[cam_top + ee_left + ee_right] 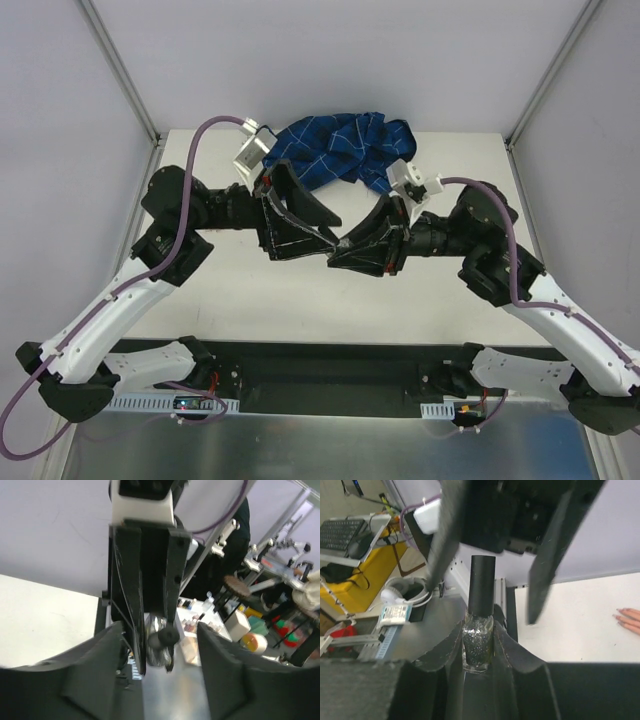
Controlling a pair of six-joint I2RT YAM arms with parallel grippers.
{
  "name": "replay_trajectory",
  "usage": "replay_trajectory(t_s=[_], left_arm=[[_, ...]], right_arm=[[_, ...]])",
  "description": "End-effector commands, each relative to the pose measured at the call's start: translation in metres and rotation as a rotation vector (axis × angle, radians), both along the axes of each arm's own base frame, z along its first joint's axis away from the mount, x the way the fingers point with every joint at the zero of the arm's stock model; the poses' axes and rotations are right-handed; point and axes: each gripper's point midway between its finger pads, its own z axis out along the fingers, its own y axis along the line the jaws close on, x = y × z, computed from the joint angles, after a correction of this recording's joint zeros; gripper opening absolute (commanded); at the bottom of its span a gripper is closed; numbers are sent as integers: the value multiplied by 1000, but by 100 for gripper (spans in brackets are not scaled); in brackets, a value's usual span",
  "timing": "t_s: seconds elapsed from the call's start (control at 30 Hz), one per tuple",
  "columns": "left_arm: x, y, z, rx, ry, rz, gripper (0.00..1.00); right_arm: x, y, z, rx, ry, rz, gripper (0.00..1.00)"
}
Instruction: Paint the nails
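Note:
My right gripper (pixel 478 630) is shut on a small glitter polish bottle (pixel 478 647) and holds it roughly level, its tall black cap (pixel 482 582) free in front of the jaws. Over the middle of the table my left gripper (pixel 332 235) meets the right gripper (pixel 347 251) tip to tip. In the left wrist view my left gripper (pixel 160 630) stands open astride the cap (pixel 164 637), its fingers (pixel 112 650) apart from it. The dummy hand's peach fingers (pixel 630 621) with pink nails (pixel 619 612) lie on the white table at the left. Its blue checked sleeve (pixel 340 150) lies at the back.
Metal frame posts (pixel 118 70) rise at the table's (pixel 250 300) back corners. A black base rail (pixel 320 365) runs along the near edge. Beyond the table stand a desk with a keyboard (pixel 342 532), white headphones (pixel 402 592) and shelves of small items (pixel 200 622).

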Motion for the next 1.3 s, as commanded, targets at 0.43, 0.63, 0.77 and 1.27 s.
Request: replay_trajectory(t_s=[0.43,0.63,0.77,1.27], left_arm=[[64,3,-9,169,254,391,91],[70,2,-21,192,302,418,80],[74,0,-30,207,327,428,70],[53,-18,-31,211,269,225,0]], right_arm=[[59,-10,-22,-145,-160,-397,0],[75,-20,-21,-164,-202,-553,0],[82,-25,-19,-163,-225,-631,0],[76,-23,-16,-136,-227,-650,0]])
